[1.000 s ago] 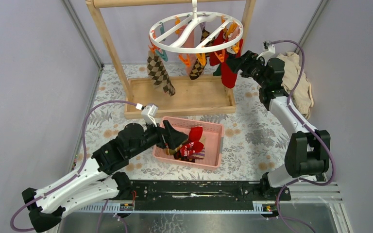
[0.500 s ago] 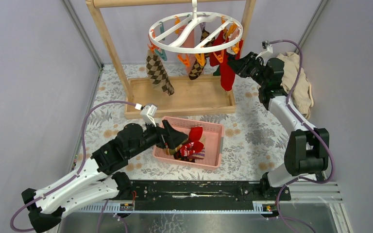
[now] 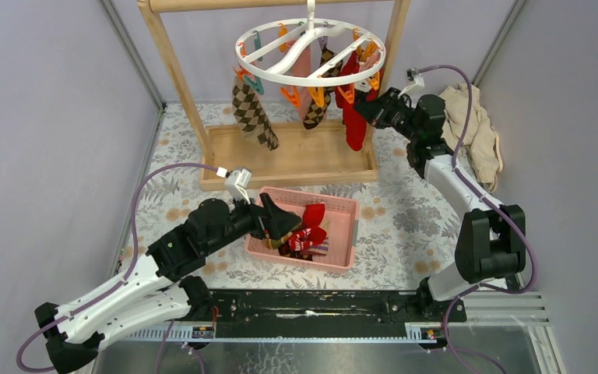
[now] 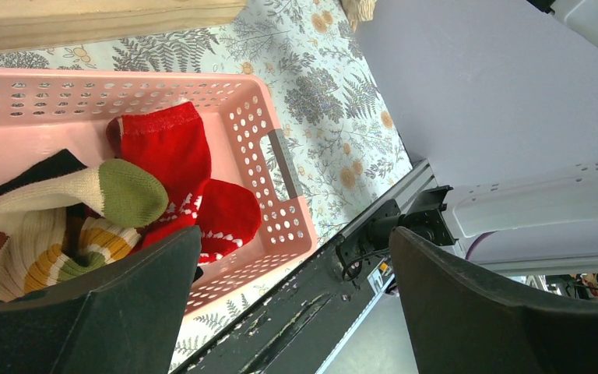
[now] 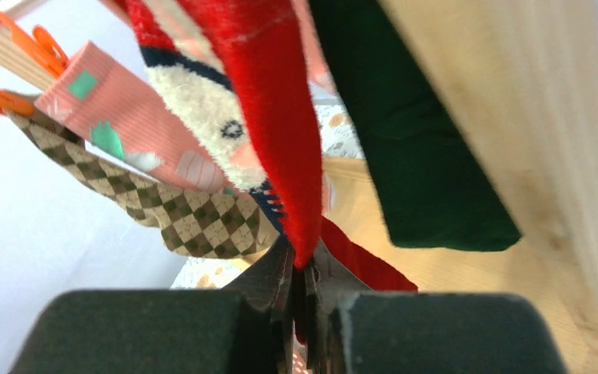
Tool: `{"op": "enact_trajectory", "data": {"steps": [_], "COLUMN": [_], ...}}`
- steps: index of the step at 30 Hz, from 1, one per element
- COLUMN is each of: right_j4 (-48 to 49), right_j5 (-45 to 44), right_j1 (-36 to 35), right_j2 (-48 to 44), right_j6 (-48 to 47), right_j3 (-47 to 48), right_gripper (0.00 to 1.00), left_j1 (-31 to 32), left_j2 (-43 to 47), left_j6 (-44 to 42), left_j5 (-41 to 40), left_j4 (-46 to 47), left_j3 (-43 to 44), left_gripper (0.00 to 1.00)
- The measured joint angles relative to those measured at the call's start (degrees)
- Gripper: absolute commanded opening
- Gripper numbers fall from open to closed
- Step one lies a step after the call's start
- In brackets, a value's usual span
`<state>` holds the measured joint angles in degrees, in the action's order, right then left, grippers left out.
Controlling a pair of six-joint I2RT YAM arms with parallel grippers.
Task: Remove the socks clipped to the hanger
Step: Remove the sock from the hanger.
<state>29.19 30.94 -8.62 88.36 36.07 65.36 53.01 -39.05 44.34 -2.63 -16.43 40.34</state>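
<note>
The white ring hanger (image 3: 280,75) hangs from the wooden rack with several socks clipped to it: an argyle sock (image 3: 251,115) on the left, a red sock (image 3: 352,117) on the right. My right gripper (image 3: 364,109) is shut on that red sock (image 5: 280,132), whose side edge is pinched between the fingers (image 5: 276,276). Beside it hang a pink sock (image 5: 117,125), an argyle sock (image 5: 202,222) and a dark green one (image 5: 428,156). My left gripper (image 3: 284,222) stands open over the pink basket (image 4: 280,167), above loose socks (image 4: 171,156), holding nothing.
The wooden rack's post (image 5: 529,140) stands close on the right of my right gripper, its base tray (image 3: 296,156) below. A beige cloth heap (image 3: 479,132) lies at the far right. The black rail (image 3: 311,304) runs along the near edge.
My right gripper has shut on the red sock and moved left with it. The ring hanger swung slightly left. The left arm has not moved.
</note>
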Motion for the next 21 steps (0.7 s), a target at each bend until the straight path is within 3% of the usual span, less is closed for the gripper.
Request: {"op": "enact_trajectory", "data": {"steps": [21], "right_j4": [-6.7], "right_j5": [-3.1], "right_j1": [-14.3], "right_j2": [-2.1], "right_j6": [-5.4], "right_j3": [-1.2], "right_gripper": [0.00], "left_j1": [0.0], "left_j2": [0.8], "left_j6": [0.3], "left_j5": [0.1], "left_j4": [0.2], "left_j3": [-0.7], "left_gripper": [0.99]}}
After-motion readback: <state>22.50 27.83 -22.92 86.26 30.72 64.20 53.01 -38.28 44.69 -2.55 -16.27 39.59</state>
